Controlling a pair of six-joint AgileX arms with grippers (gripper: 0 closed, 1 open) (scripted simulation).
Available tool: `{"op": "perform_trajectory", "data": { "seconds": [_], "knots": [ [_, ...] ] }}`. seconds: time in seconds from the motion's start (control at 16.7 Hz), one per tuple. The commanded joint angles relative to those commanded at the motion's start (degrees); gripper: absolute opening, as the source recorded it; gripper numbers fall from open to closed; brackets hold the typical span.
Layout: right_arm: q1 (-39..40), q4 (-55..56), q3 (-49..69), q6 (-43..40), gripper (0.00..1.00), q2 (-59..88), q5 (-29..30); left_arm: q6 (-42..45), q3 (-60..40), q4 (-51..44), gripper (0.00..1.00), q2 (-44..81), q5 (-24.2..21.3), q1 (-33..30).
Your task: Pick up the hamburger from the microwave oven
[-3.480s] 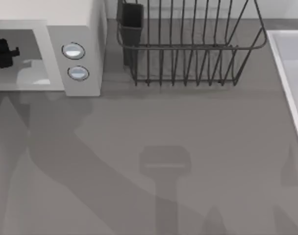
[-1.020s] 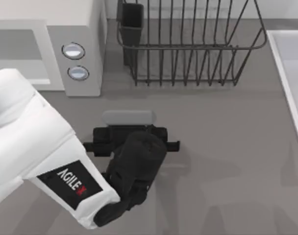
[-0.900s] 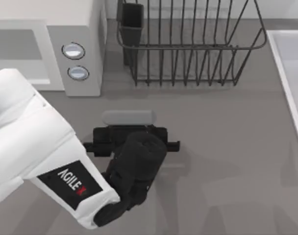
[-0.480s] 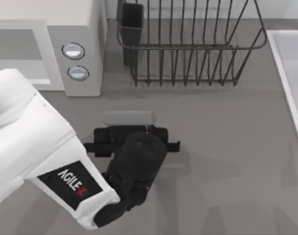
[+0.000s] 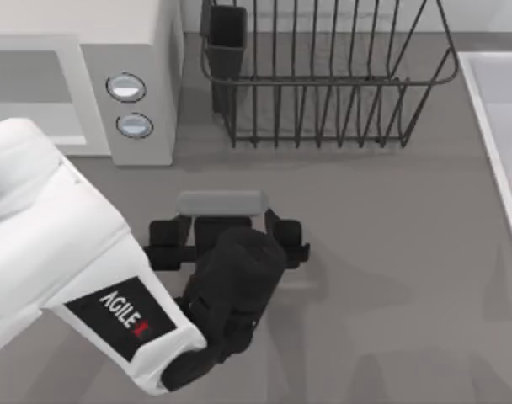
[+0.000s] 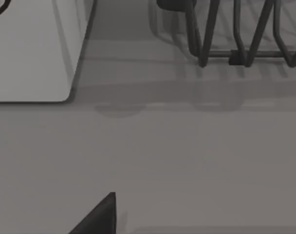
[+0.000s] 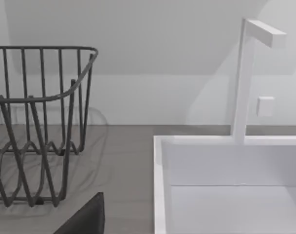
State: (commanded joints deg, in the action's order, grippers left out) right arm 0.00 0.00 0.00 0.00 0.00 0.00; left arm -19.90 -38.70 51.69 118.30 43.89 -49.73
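- Left gripper point(image 5: 225, 238) hangs over the bare table point(image 5: 391, 252), fingers spread wide, holding nothing.
- The microwave oven point(image 5: 113, 84) stands beyond it, toward the table's left; the left arm is nearer.
- I cannot make out the hamburger; its grey cavity looks bare.
- Dish rack point(image 5: 323, 84) stands beside the oven.

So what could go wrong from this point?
The left gripper hangs open over bare table, holding nothing, so it might close on air. To reach into the microwave it must pass the panel corner with the dials and could bump it. The wire dish rack stands close behind, so a wide swing might snag it. The right arm sits by the sink.
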Motion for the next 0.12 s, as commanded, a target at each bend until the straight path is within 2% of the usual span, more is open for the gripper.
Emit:
{"op": "perform_trajectory", "data": {
  "seconds": [0.12],
  "knots": [
    [0.0,0.0,0.0,0.0,1.0,0.0,0.0,0.0,0.0,0.0,1.0,0.0,0.0,0.0]
  ]
}}
